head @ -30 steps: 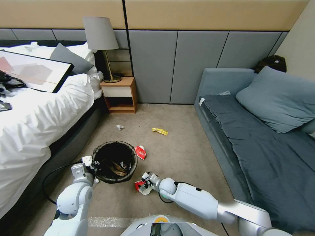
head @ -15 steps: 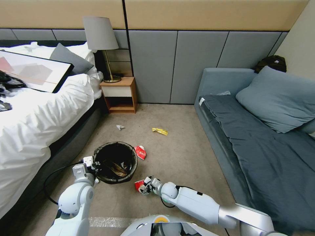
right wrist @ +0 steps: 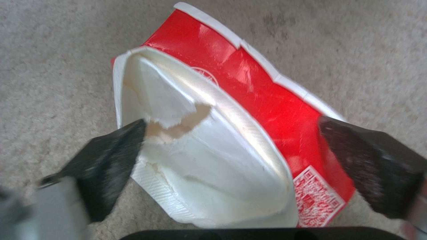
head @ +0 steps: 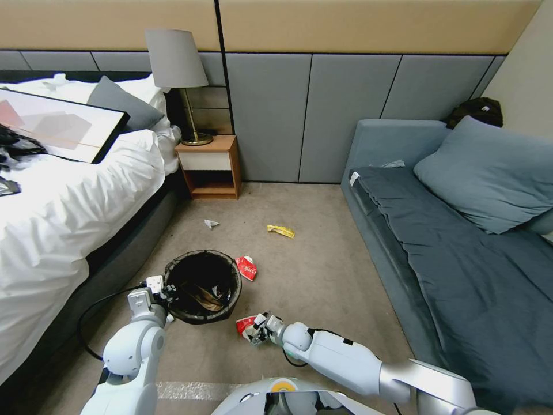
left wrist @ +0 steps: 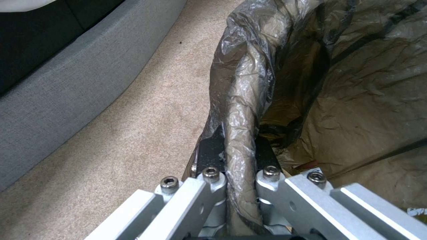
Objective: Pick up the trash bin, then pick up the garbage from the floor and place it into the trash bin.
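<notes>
Lower left of the head view: the left gripper is clamping the bagged rim of the trash bin, its jaws pinching the folded liner, likely so the mouth is facing up for drops.
Lower centre: the right gripper is reaching down to a red-and-white wrapper on the carpet, just beside the bin.
Right fingers: one black pad is touching each flank of the wrapper, jaws standing wide, apparently not squeezing yet.
Middle of the frame: another red wrapper is lying against the bin; a yellow wrapper and a grey scrap are waiting farther up.
</notes>
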